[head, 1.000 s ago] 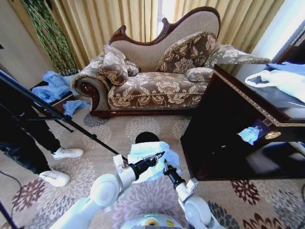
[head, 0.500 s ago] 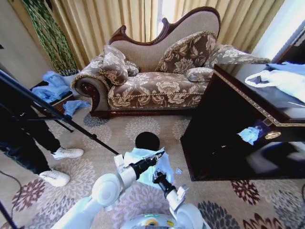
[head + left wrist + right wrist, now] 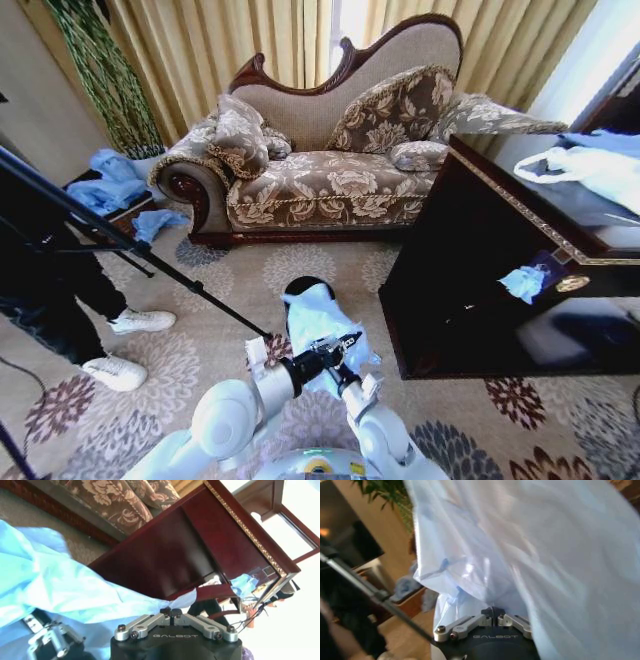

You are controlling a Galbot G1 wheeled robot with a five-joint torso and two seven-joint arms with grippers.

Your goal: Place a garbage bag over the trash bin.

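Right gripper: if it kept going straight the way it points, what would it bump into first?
The right gripper is shut on the garbage bag, so straight ahead it would likely push into that same bag; what lies behind is hidden.

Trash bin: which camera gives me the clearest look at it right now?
The head view. There the black trash bin sits on the carpet before the sofa, its near side covered by the garbage bag. The left wrist view shows bag and cabinet instead, and the right wrist view shows bag; I cannot make out the bin in either.
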